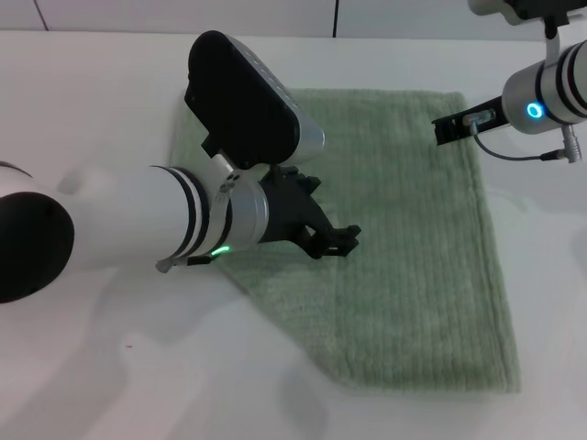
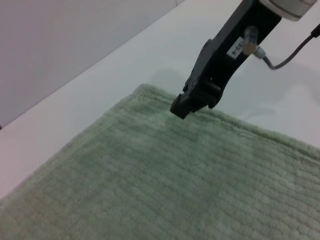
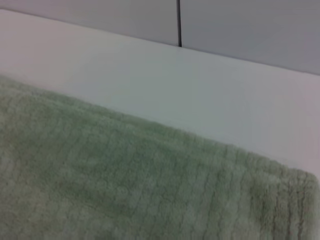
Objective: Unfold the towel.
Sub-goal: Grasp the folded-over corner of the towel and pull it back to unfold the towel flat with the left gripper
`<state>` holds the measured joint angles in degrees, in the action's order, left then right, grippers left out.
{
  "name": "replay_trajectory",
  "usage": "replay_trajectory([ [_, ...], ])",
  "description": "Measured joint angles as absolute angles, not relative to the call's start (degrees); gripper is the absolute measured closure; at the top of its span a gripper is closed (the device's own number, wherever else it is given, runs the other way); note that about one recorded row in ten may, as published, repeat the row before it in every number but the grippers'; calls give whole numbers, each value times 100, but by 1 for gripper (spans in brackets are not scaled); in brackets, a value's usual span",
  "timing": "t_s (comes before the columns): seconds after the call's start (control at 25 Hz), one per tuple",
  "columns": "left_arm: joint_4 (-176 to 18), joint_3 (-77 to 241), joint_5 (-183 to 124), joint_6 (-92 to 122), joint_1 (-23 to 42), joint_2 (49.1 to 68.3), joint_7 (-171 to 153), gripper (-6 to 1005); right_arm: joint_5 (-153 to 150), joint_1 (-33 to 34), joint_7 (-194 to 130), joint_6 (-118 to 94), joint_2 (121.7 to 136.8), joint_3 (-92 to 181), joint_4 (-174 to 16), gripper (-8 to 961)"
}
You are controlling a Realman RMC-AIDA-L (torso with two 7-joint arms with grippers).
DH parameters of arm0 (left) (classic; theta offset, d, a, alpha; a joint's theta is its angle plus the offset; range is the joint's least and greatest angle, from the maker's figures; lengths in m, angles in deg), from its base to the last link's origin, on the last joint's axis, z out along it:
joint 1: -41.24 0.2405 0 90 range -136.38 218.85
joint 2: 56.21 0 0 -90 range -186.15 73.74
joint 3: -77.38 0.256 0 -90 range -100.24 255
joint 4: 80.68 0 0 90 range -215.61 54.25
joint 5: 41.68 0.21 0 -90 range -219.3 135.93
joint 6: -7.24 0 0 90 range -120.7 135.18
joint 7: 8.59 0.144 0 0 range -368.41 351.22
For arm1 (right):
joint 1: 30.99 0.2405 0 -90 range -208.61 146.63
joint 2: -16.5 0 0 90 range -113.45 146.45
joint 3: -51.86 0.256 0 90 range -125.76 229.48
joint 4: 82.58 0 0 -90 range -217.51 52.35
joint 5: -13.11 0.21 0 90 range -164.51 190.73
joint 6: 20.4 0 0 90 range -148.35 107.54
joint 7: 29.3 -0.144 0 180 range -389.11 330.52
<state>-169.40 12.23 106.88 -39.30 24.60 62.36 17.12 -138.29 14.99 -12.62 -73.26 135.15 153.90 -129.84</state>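
The pale green towel (image 1: pixel 404 247) lies flat on the white table (image 1: pixel 110 367). Its near-left side runs as a slanted edge. My left gripper (image 1: pixel 336 240) hovers low over the towel's middle, reaching in from the left. My right gripper (image 1: pixel 442 129) is at the towel's far right corner. In the left wrist view the right gripper (image 2: pixel 181 107) has its black fingers (image 2: pixel 207 87) together, tips just at the towel's (image 2: pixel 165 185) far hem; I cannot tell whether cloth is between them. The right wrist view shows only the towel, bare table and the grey wall.
The table's far edge meets a grey wall (image 1: pixel 413 18) just behind the towel. A thin cable (image 1: pixel 523 156) hangs from the right wrist beside the towel's right edge. White tabletop lies around the towel on all sides.
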Motion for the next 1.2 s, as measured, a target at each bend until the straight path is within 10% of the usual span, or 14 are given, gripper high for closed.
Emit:
replay_trajectory([
  [1.2, -16550, 1498, 10729, -3464, 2224, 6244, 1710, 246, -13814, 1476, -1145, -7217, 13525, 15381, -12669, 954],
])
